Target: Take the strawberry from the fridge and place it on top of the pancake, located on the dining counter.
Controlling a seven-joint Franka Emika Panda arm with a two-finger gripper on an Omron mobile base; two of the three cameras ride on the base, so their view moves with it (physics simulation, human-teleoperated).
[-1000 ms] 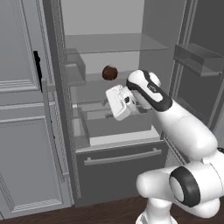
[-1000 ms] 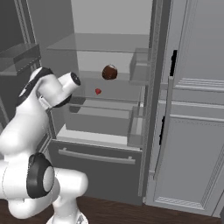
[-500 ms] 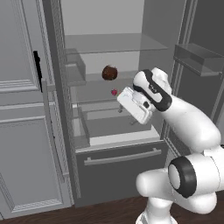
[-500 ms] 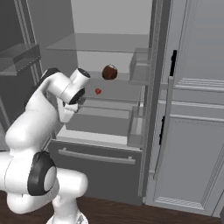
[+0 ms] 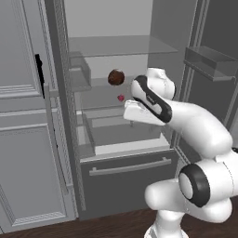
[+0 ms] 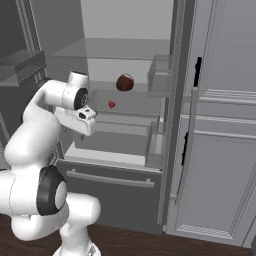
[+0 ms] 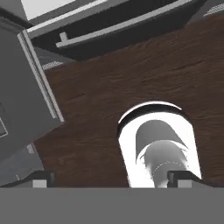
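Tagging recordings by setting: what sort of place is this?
A rendered home kitchen, most likely: an open dark grey fridge with glass shelves holding a strawberry, light grey panelled cabinets beside it, and a dark wood floor.

light: even, flat, dimmish grey | shadows: soft, faint | glare: none | focus: sharp; rendered

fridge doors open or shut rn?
Open. Both doors of the fridge are swung wide, baring glass shelves, with the strawberry and a dark reddish-brown lump inside. Its bottom drawer is shut.
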